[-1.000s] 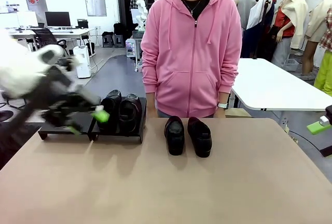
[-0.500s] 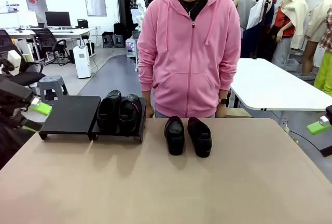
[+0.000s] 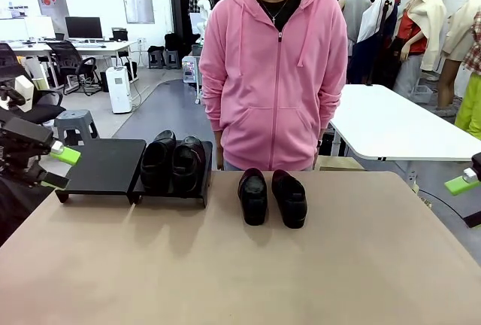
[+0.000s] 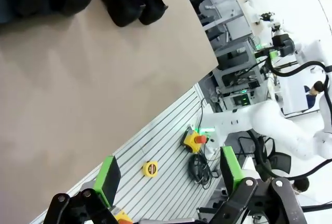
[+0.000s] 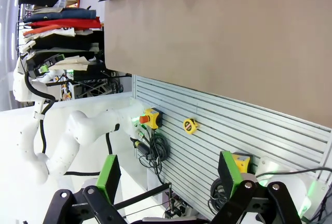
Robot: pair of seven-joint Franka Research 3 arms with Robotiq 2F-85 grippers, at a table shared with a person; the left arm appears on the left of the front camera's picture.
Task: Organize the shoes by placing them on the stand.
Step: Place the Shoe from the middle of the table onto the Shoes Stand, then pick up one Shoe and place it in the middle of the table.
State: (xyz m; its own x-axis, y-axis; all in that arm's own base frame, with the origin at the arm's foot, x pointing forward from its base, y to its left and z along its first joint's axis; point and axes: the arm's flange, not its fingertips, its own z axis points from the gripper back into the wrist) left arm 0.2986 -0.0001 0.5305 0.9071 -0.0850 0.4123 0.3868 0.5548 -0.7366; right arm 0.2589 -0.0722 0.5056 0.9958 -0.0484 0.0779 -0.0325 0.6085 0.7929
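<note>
While both arms hang off the side edges of the table [image 3: 240, 280], neither touches a shoe.

Left gripper [image 3: 60, 168]: just beyond the left end of the stand [image 3: 105, 165]. Green pads are spread wide with nothing between them (its wrist view shows the table edge and a slatted panel through the gap).

Right gripper [image 5: 168, 175]: off the right edge, jaws likewise wide apart and holding nothing.

Stand: two black platforms side by side at the table's far left. The right platform carries the first pair of shoes [image 3: 158, 163], set close together.

The second pair of shoes [image 3: 253, 195] stands on the tabletop just right of the stand, apart from it, near the far edge.

A person in a pink hoodie [image 3: 274, 77] stands at the far side, behind the second pair.
</note>
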